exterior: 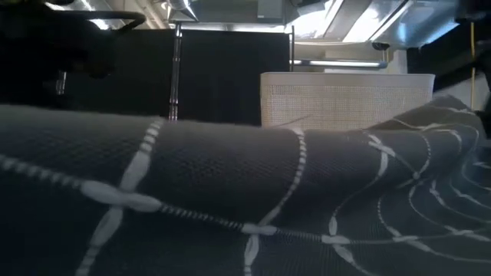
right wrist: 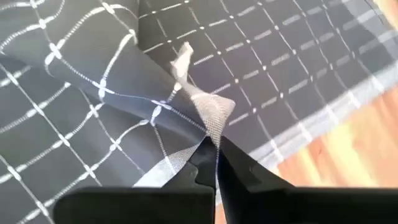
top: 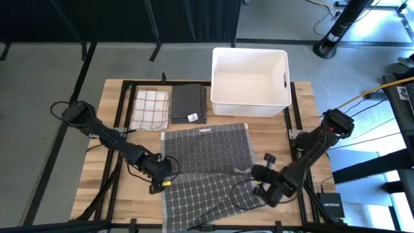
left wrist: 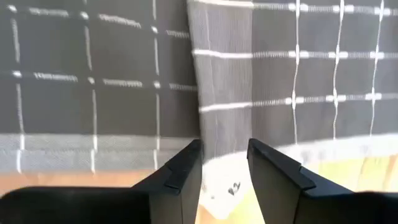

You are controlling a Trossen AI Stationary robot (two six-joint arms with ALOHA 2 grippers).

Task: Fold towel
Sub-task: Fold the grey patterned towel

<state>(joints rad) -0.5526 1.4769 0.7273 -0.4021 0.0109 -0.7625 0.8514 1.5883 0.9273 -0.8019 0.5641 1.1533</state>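
Observation:
A dark grey towel (top: 207, 171) with a white grid lies spread on the wooden table, its near part rumpled; it fills the foreground of the low view (exterior: 230, 199). My left gripper (top: 167, 176) stands at the towel's left edge, open, its fingers on either side of a raised, paler strip of cloth (left wrist: 224, 93). My right gripper (top: 259, 186) is at the towel's right edge, shut on a pulled-up peak of the cloth (right wrist: 214, 115). My left gripper (left wrist: 224, 158) has the paler strip of towel (left wrist: 225, 143) between its fingers, which point steeply down; whether they touch it, I cannot tell. My right gripper (right wrist: 214, 152) pinches a fold of the towel (right wrist: 216, 127) near its right edge between its two fingers. They slant down from the table's near right. The cloth rises to a peak at the fingers, its paler underside showing; the rest lies on the table.
A white bin (top: 250, 81) stands at the far edge, also seen in the low view (exterior: 345, 100). Left of it lie a folded dark cloth (top: 189, 103) and a folded white cloth with red checks (top: 150, 109). Bare wood shows on both sides of the towel.

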